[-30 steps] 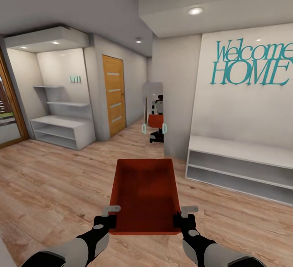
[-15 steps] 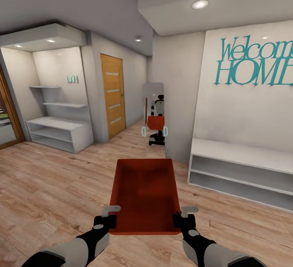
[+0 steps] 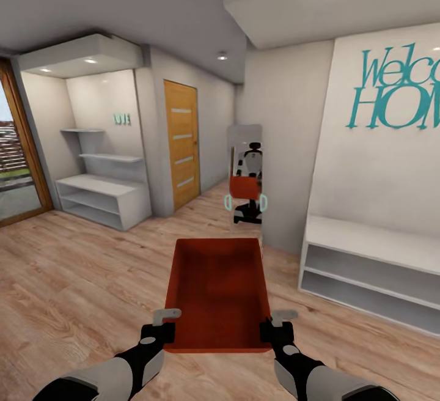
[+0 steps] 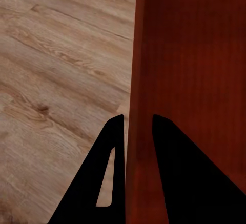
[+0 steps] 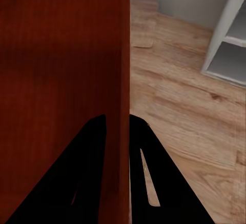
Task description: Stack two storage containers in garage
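We hold the orange-red rectangular open storage bin (image 3: 218, 291) above the light wood plank floor (image 3: 79, 279); our left gripper (image 3: 160, 325) clamps its left wall, our right gripper (image 3: 276, 324) its right wall; a white low shelf bench (image 3: 366, 266) stands to the right.

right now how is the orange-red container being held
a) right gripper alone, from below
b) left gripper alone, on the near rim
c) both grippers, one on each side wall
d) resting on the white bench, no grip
c: in the head view the left gripper and right gripper each pinch a side wall of the storage container, carried above the wood plank floor.
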`<state>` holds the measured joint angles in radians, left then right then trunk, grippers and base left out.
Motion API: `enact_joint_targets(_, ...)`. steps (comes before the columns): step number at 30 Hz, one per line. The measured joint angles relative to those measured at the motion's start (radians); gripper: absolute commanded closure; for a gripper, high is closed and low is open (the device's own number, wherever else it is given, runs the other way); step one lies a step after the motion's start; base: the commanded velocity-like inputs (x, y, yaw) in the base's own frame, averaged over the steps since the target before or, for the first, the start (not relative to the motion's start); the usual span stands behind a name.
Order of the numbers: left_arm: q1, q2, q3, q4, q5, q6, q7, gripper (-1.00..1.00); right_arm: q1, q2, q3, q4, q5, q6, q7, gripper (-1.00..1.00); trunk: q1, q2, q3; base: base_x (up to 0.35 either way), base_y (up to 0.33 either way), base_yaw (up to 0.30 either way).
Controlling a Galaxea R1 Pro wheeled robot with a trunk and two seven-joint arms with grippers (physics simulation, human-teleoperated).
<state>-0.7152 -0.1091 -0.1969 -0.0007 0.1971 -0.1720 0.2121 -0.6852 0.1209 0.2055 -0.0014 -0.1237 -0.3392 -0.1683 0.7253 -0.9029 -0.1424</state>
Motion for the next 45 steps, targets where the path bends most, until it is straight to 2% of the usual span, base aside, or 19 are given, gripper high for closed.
enact_joint_targets(14,0.000,0.000,0.001,0.000,-0.002,0.000,0.000,1.00,0.000,0.000,0.002,0.000,-0.003,0.000,0.000,1.00,0.000,0.000,0.000,0.322,0.000,0.279)
enact_joint_targets(39,0.000,0.000,0.001,0.000,-0.002,0.000,0.000,1.00,0.000,0.000,-0.001,0.000,0.001,0.000,-0.001,1.00,0.000,0.000,0.000,0.322,0.000,0.008)
enact_joint_targets(45,0.000,0.000,0.000,0.000,-0.001,0.000,0.000,1.00,0.000,0.000,-0.001,0.000,0.002,0.001,-0.001,1.00,0.000,0.000,0.000,0.321,0.000,0.185)
